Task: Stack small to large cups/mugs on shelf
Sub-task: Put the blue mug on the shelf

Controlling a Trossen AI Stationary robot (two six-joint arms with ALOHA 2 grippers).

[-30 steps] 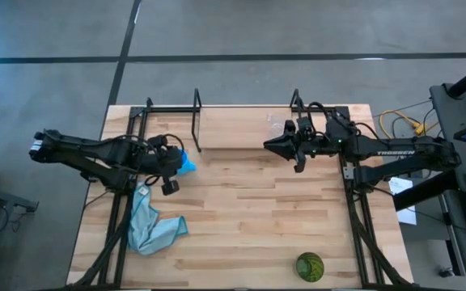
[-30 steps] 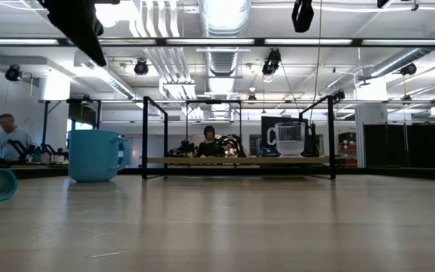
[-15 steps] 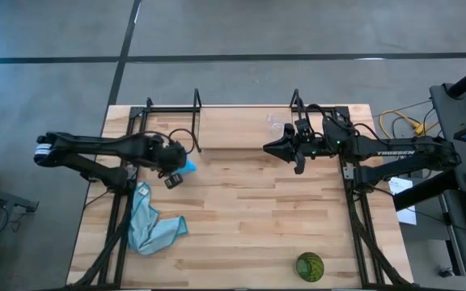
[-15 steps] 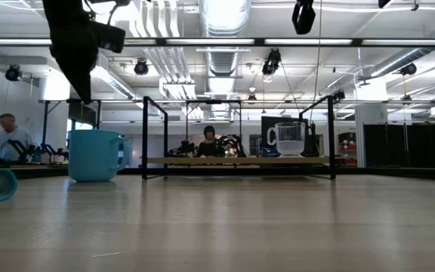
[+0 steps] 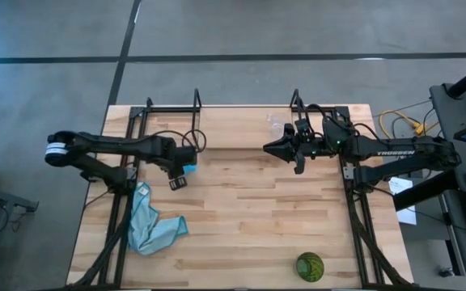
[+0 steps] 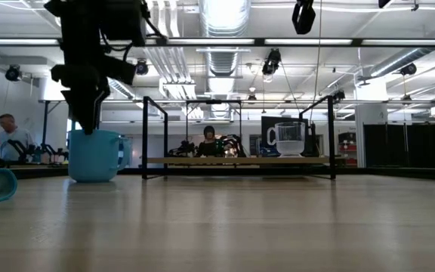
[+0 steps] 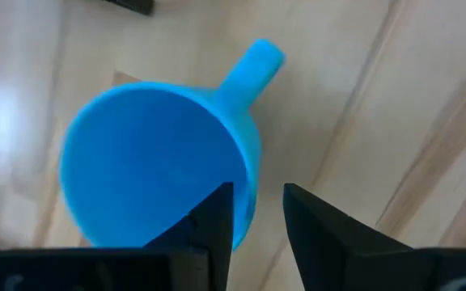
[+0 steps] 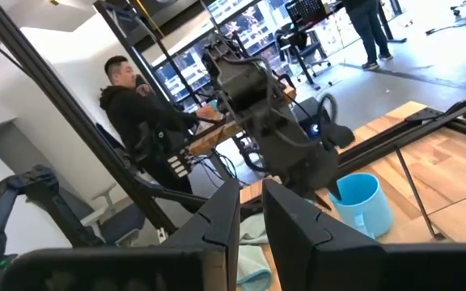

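The butcher-block table (image 5: 249, 218) is pale wood strips under me. My left gripper (image 7: 256, 212) hangs over the blue mug (image 7: 156, 166), hiding most of it from above; my fingers stand slightly apart astride its smooth round rim. The clear cup (image 6: 289, 139) sits on the plank shelf (image 6: 236, 160), faint from overhead. My right gripper (image 5: 270, 148) waits nearby, fingers nearly together. The green cup (image 5: 310, 266) stands near the table's front edge.

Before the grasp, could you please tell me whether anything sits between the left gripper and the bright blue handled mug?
Nothing visible: the left gripper hangs open directly over the bright blue handled mug, one finger above its rim.
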